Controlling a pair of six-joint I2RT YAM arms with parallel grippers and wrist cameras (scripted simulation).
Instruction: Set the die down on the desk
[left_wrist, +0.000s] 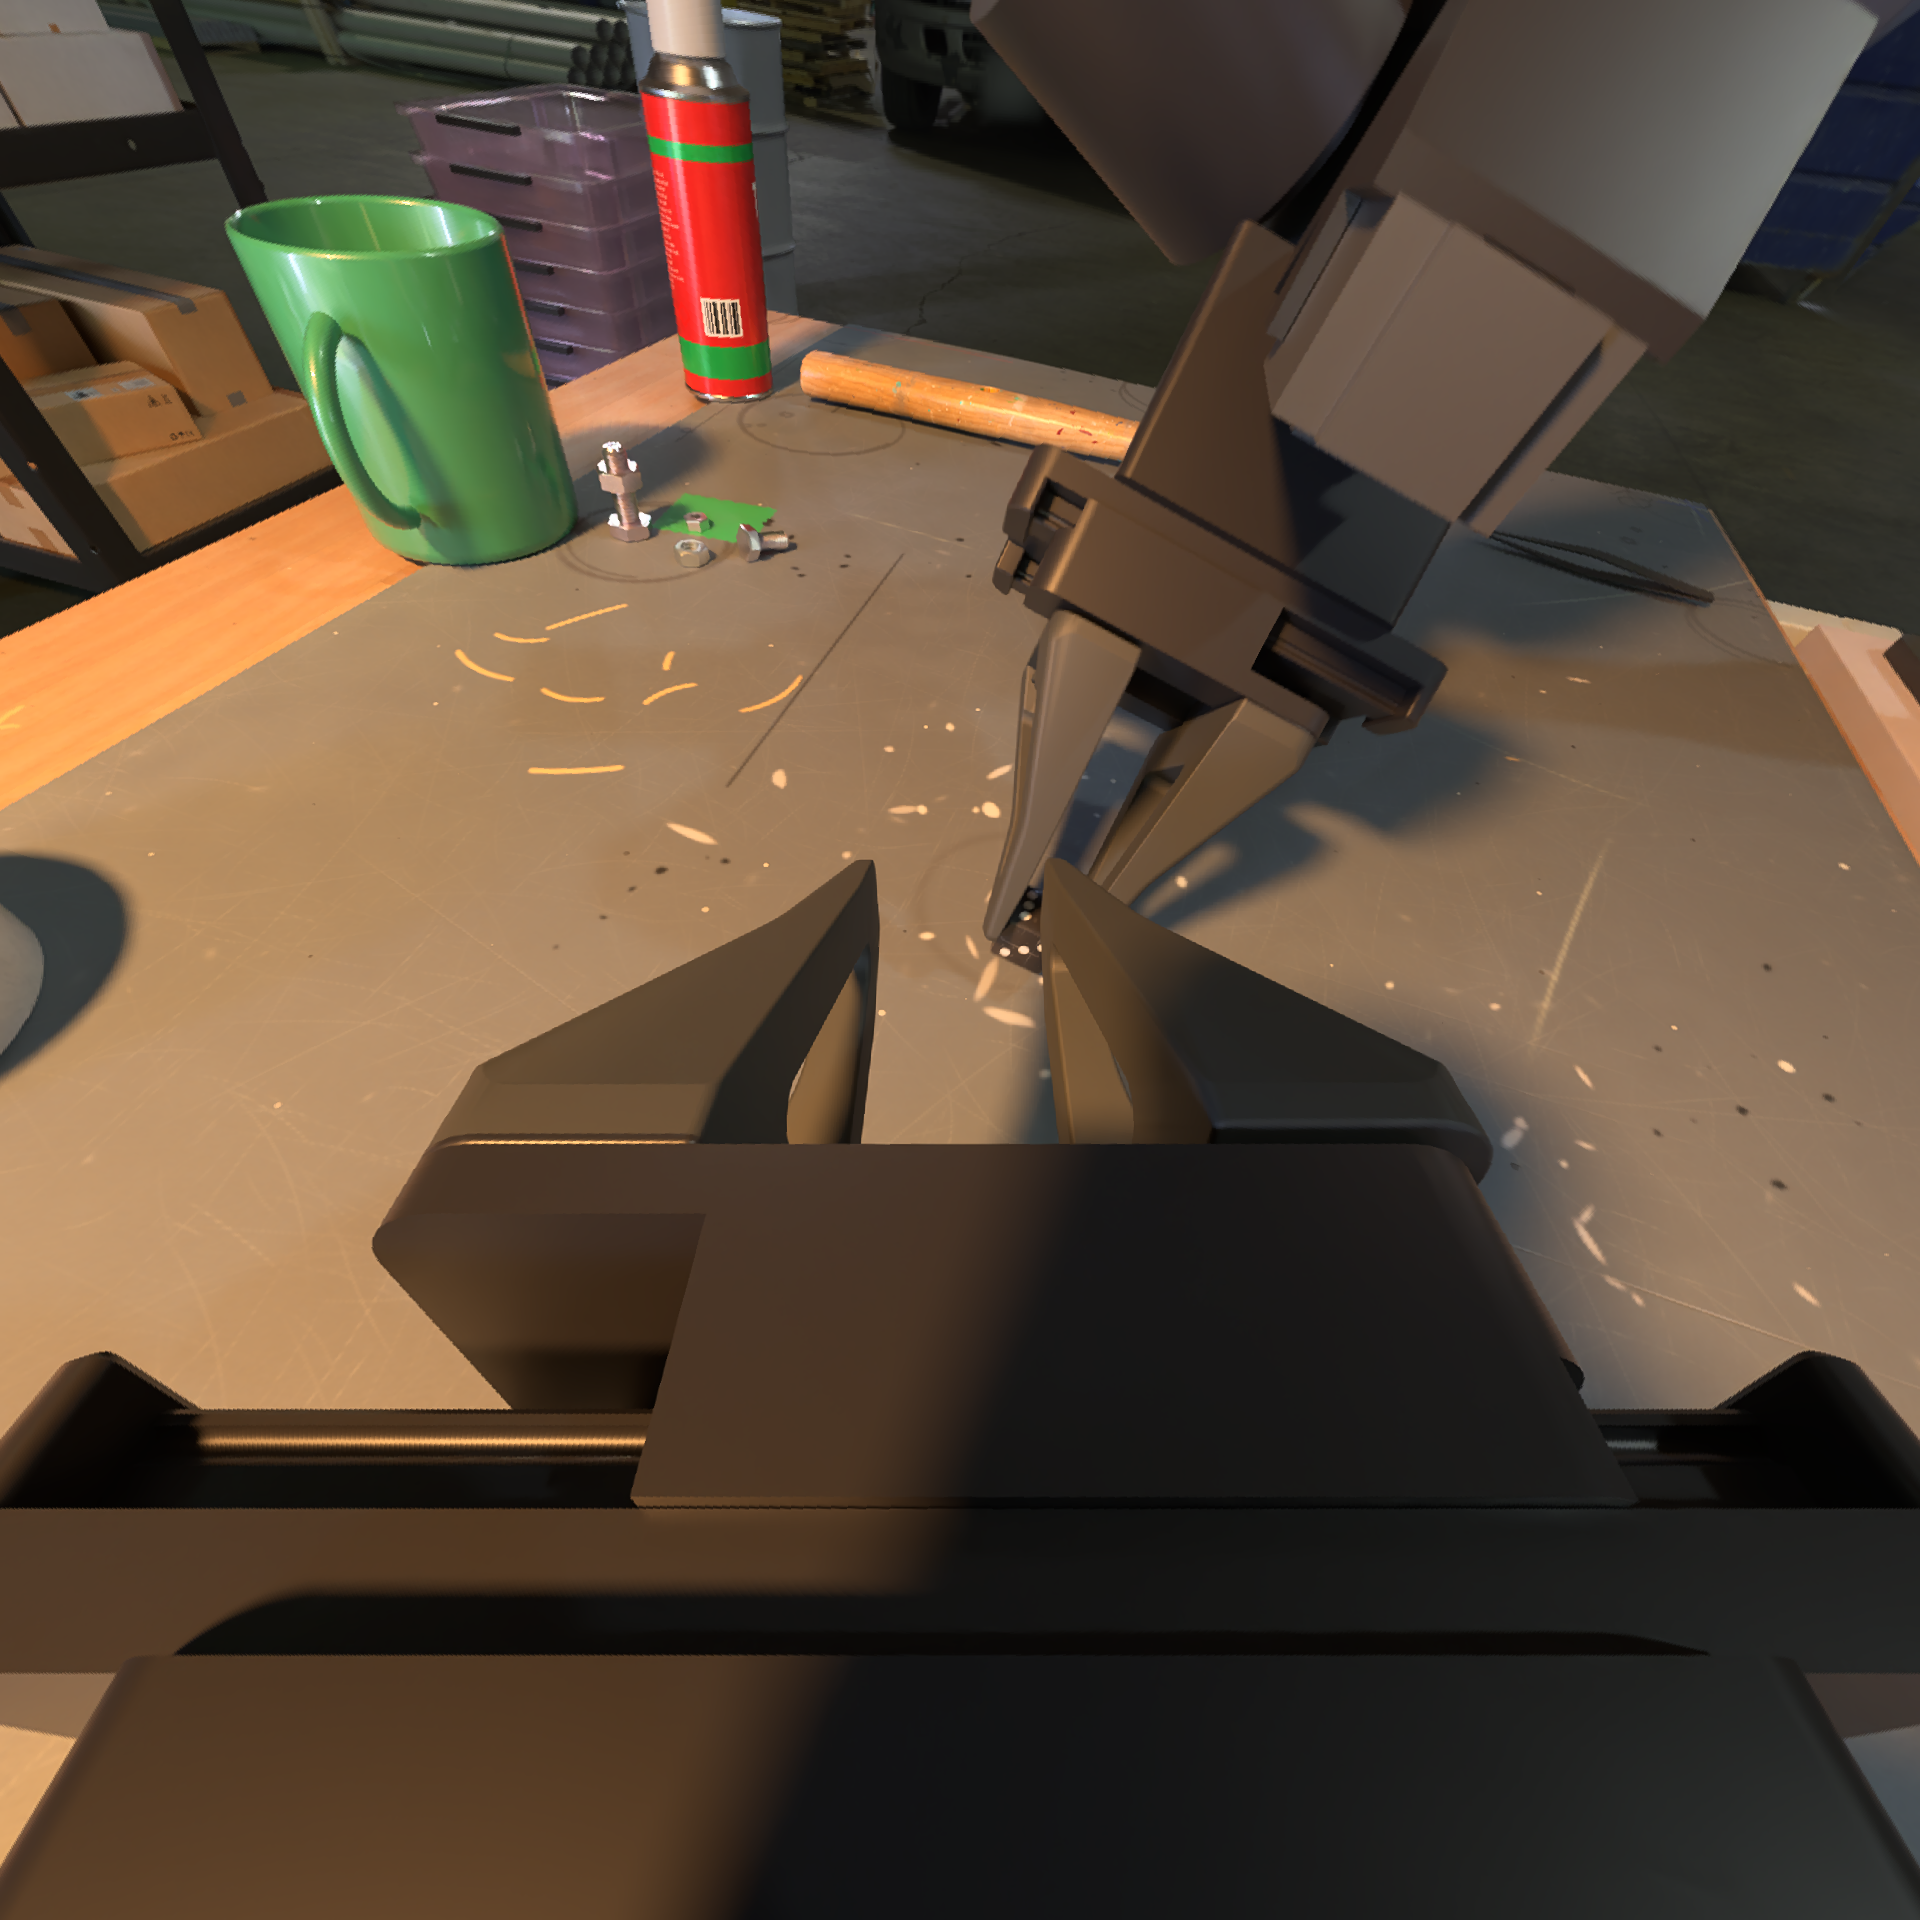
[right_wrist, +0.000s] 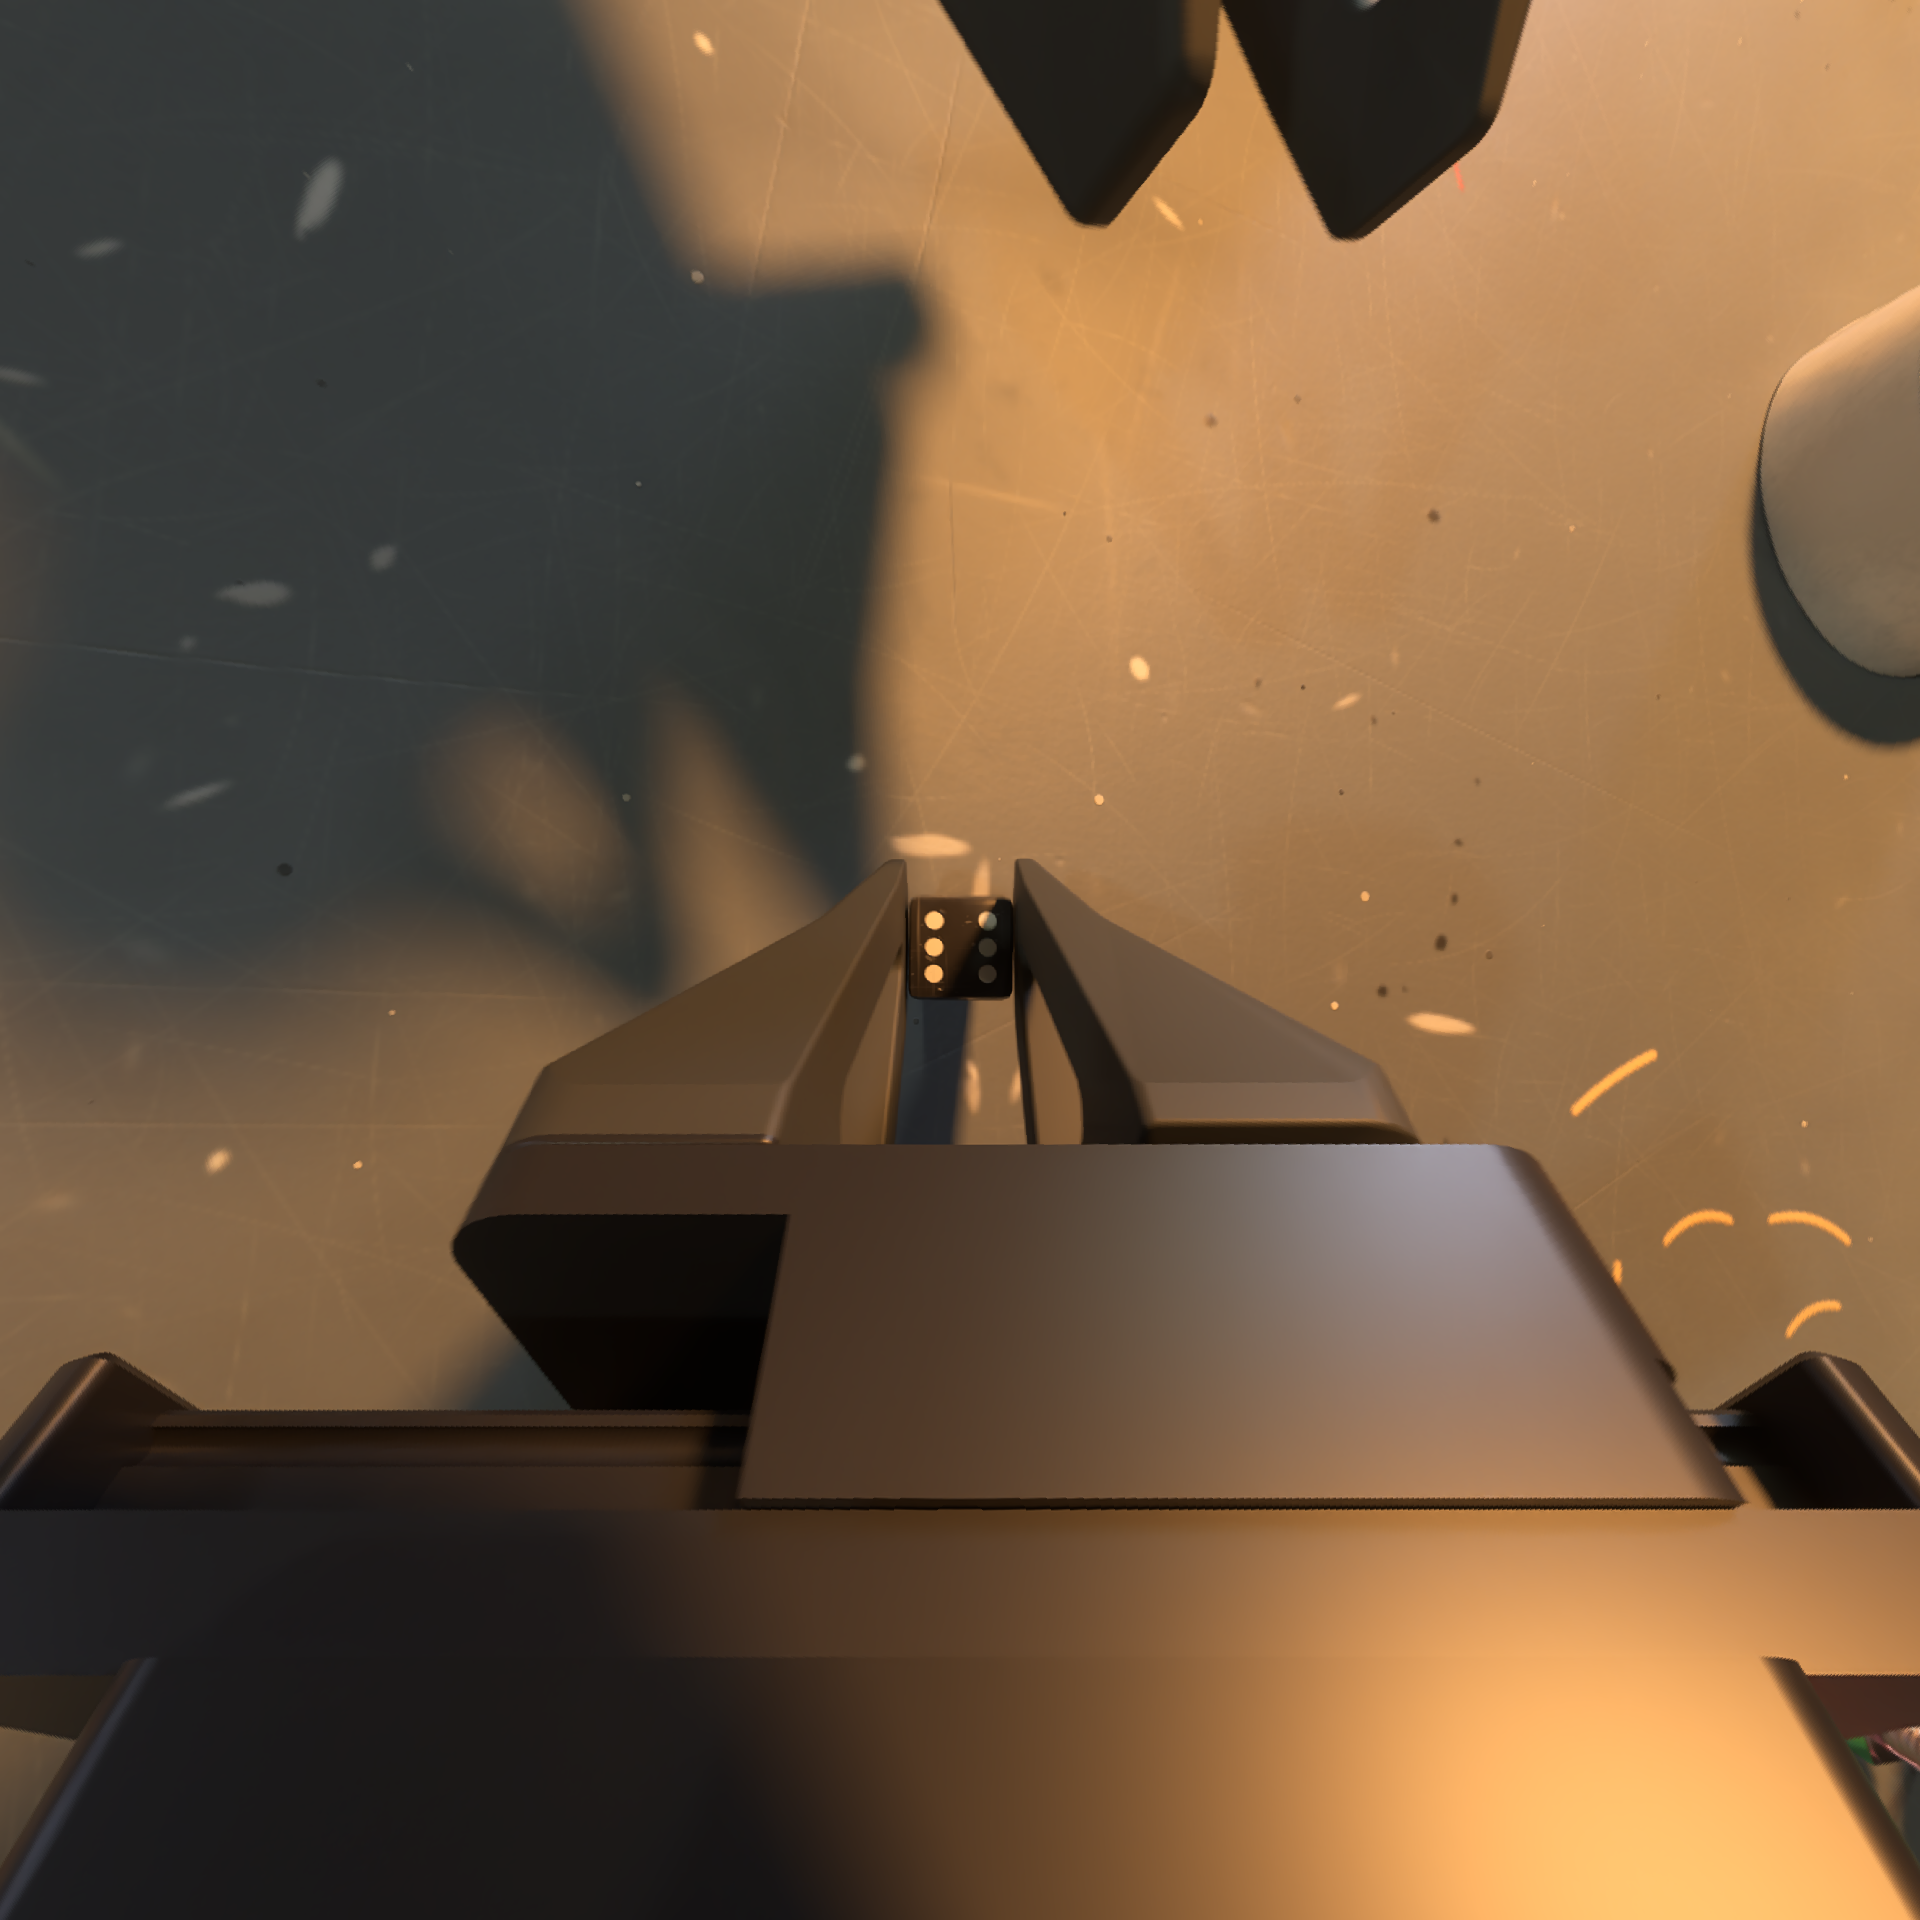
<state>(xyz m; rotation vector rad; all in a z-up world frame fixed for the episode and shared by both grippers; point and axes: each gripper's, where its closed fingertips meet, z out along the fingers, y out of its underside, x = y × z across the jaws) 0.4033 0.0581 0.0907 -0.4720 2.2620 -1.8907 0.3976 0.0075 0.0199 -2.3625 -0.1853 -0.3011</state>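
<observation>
The die (right_wrist: 960, 948) is small and black with pale pips. It sits pinched between the fingertips of my right gripper (right_wrist: 961, 871), which points down at the grey mat (right_wrist: 1299, 540) on the desk. In the left wrist view the right gripper comes down from the upper right with the die (left_wrist: 1023, 933) at its tips, low over the mat; I cannot tell whether the die touches it. My left gripper (left_wrist: 959, 873) is open and empty, just in front of the die. Its fingertips (right_wrist: 1091, 156) show at the top of the right wrist view.
A green mug (left_wrist: 416, 384), a red spray can (left_wrist: 712, 239), a wooden handle (left_wrist: 966, 405) and loose bolts and nuts (left_wrist: 634, 504) stand at the far side. Purple crates (left_wrist: 561, 208) sit behind them. A pale rounded object (right_wrist: 1849, 499) lies on the mat.
</observation>
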